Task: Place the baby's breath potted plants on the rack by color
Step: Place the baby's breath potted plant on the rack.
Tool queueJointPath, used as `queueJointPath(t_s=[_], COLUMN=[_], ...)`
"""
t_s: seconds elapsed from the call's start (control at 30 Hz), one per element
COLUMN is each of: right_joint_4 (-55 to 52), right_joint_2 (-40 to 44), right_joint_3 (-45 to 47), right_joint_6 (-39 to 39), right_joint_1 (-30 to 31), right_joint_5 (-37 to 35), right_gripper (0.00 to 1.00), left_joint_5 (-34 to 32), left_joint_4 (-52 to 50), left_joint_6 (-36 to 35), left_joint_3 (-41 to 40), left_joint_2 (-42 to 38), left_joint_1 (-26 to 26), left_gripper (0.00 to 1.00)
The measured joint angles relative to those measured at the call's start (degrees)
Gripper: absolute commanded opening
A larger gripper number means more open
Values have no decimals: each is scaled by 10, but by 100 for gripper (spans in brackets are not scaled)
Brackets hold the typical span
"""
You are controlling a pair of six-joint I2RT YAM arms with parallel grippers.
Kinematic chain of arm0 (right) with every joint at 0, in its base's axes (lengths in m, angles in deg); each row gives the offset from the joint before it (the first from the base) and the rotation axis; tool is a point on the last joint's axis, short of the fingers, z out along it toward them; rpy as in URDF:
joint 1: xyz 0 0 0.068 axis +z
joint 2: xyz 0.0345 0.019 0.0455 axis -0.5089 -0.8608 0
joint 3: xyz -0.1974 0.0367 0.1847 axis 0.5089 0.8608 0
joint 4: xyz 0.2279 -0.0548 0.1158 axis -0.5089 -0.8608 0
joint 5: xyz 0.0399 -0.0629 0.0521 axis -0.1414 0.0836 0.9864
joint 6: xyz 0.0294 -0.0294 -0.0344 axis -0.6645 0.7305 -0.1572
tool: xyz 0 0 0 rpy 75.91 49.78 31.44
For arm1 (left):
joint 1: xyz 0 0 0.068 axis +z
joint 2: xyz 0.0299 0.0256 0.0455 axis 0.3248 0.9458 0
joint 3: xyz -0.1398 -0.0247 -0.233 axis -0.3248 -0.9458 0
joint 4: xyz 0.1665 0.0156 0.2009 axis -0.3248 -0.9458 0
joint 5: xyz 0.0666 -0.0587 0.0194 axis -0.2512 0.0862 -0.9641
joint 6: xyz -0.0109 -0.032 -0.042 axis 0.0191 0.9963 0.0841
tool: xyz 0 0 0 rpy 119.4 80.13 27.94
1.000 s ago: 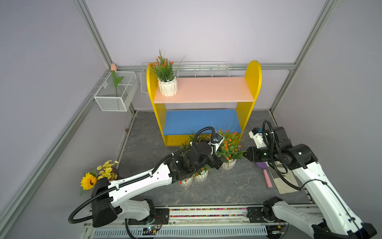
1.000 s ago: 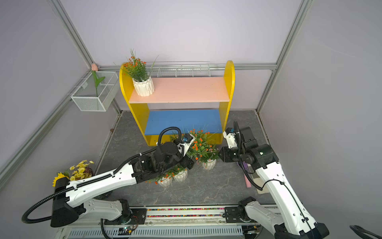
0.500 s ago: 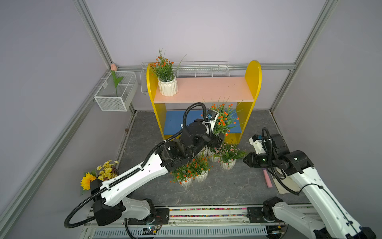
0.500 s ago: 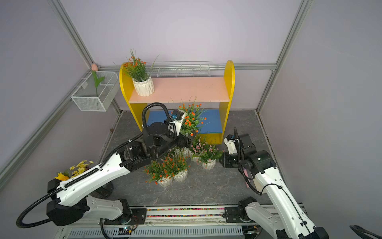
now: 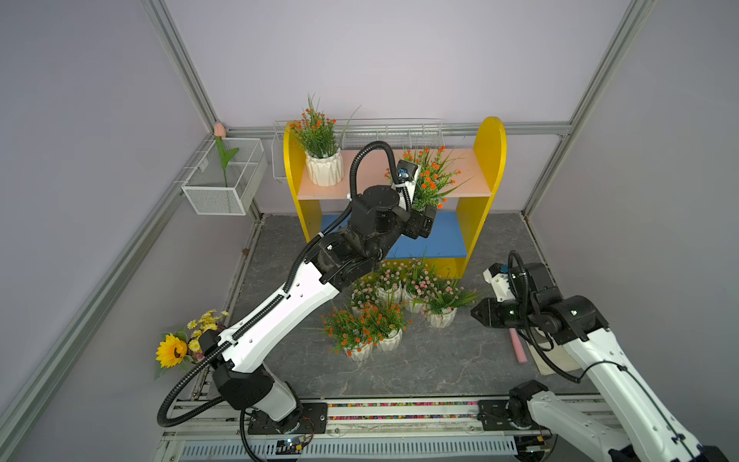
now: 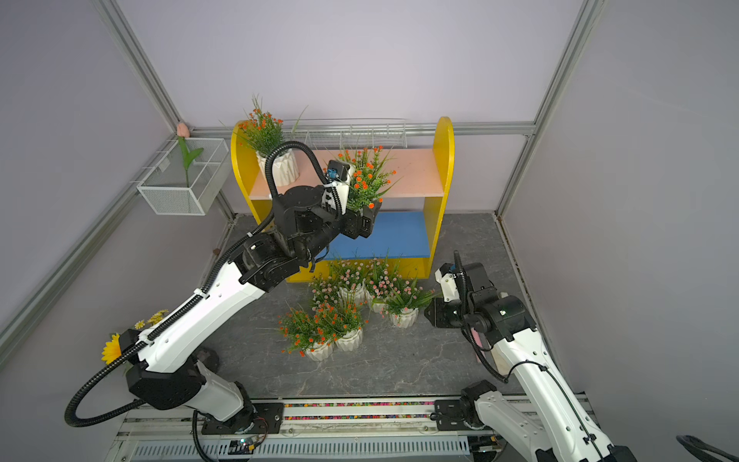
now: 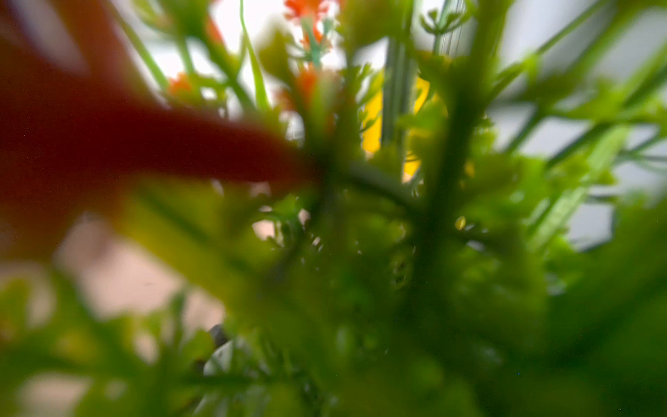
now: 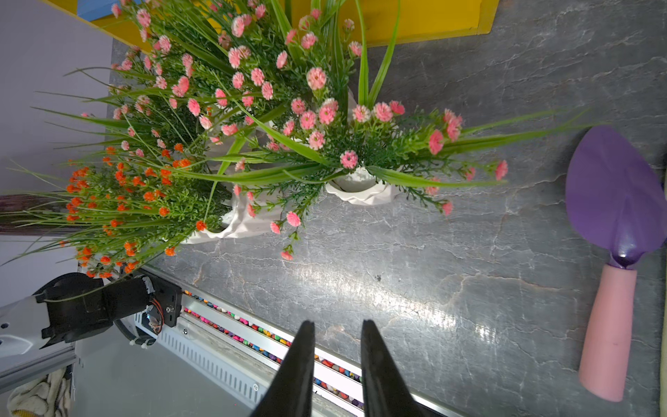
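Observation:
My left gripper [image 5: 422, 216] is shut on an orange-bloomed baby's breath potted plant [image 5: 431, 180], held in the air in front of the rack's pink upper board [image 5: 472, 176]. Its pot is mostly hidden by the fingers. Blurred sprigs [image 7: 415, 252] fill the left wrist view. Another orange plant [image 5: 320, 140] stands at the left end of that board. On the floor before the blue lower board [image 5: 444, 236] stand several pink plants [image 5: 416, 280] and two orange ones [image 5: 364, 326]. My right gripper [image 8: 337, 325] is open and empty, low to the right of the pink plants [image 8: 325, 119].
A purple trowel with a pink handle [image 8: 613, 252] lies on the floor by my right arm. A wire basket with a tulip [image 5: 224, 180] hangs on the left wall, and another wire basket [image 5: 392, 130] sits behind the rack. A sunflower bouquet [image 5: 176, 348] stands at the front left.
My left arm has lifted the orange plant from the floor group up to the level of the upper board. My right arm has barely moved.

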Motion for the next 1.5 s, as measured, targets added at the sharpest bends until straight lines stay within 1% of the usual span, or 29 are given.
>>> queueJointPath(t_s=[0.2,0.47,0.57,0.67,0.83,1.17,1.5], right_joint_4=[0,0,-1,-3,-11,-14,-16], right_joint_2=[5,22,30,37,48,52,56], right_joint_3=[3,8,13,14,15,15,16], right_joint_6=[0,-5,-9,-13,-15,-23,-26], right_joint_1=[0,0,0,0,0,0,0], right_joint_5=[0,0,-1,-1,-7,-11,-11], right_gripper=[26,26,26,26,26,26,27], left_joint_5=[8,10,10,6,-16,-85,-121], left_joint_4=[-6,-16,-16,-12,-16,-19,-19], left_joint_6=[-3,2,4,5,8,20,39], left_joint_3=[78,191,224,233,277,293,293], left_joint_2=[43,120,149,168,209,232,234], left_joint_1=[28,82,102,116,122,130,149], left_gripper=[36,36,36,36,36,36,37])
